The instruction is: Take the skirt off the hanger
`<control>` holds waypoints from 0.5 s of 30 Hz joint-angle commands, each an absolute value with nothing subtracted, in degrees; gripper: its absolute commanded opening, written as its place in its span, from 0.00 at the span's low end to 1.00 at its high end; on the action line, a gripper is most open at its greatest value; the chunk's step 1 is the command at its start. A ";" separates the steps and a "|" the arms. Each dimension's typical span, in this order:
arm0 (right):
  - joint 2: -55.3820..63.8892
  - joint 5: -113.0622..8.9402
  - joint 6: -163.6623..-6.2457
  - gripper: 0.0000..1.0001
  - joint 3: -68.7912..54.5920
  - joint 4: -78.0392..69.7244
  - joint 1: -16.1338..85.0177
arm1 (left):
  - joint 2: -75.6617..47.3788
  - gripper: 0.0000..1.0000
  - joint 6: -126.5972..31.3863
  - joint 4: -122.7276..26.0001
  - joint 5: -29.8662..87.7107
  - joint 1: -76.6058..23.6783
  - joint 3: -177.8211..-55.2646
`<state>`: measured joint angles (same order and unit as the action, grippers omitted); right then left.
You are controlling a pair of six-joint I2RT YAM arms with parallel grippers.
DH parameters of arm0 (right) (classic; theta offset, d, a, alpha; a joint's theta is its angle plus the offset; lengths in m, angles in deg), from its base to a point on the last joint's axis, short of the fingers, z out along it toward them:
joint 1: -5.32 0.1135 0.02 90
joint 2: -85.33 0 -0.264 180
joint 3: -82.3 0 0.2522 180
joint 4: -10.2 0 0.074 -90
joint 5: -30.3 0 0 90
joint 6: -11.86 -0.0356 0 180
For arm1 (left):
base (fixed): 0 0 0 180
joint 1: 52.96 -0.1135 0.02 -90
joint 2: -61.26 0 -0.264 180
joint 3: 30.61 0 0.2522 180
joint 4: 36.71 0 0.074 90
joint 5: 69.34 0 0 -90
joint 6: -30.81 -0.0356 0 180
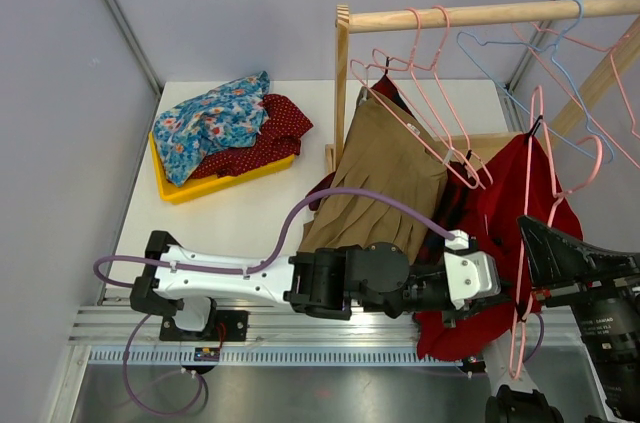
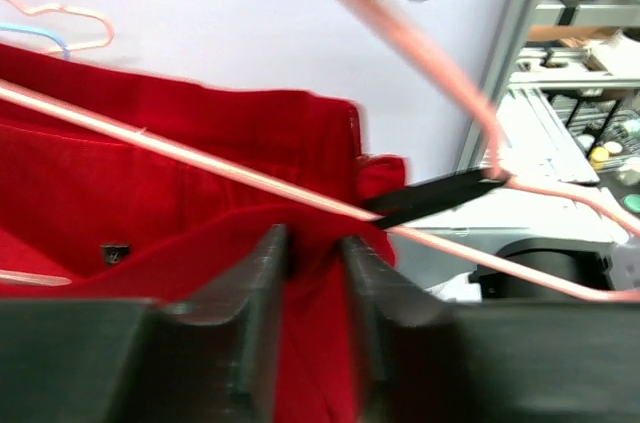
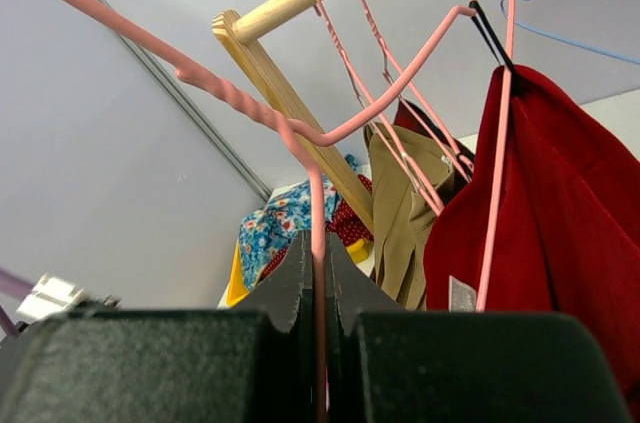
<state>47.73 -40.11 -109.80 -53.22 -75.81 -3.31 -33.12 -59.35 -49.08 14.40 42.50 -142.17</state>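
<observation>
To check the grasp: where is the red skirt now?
In the top view the red skirt hangs at the right, on the pink hanger, right of the tan skirt; the left gripper pinches its fabric.

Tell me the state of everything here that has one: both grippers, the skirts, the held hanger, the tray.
left gripper, closed on a fold of the red skirt.
right gripper, shut on the pink hanger.
red skirt, hanging from that hanger's black clip.
tan skirt, hung on the wooden rail.
yellow tray, heaped with clothes.
</observation>
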 commanded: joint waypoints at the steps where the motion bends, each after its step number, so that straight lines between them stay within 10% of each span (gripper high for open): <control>1: 47.45 -39.13 -111.27 0.00 -51.71 -68.96 -2.95 | -32.17 0.17 -59.54 -39.58 18.54 42.13 -141.50; 2: 47.63 -39.31 -111.27 0.00 -51.26 -68.78 -2.95 | -32.08 0.00 -57.54 -38.18 19.42 42.13 -140.54; 15: 47.36 -47.57 -105.75 0.00 -47.93 -68.87 -1.19 | -26.28 0.00 -58.74 -45.10 15.04 47.75 -137.71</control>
<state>47.73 -43.98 -108.75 -48.78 -75.37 -1.95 -31.03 -57.67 -47.29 17.33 45.03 -137.50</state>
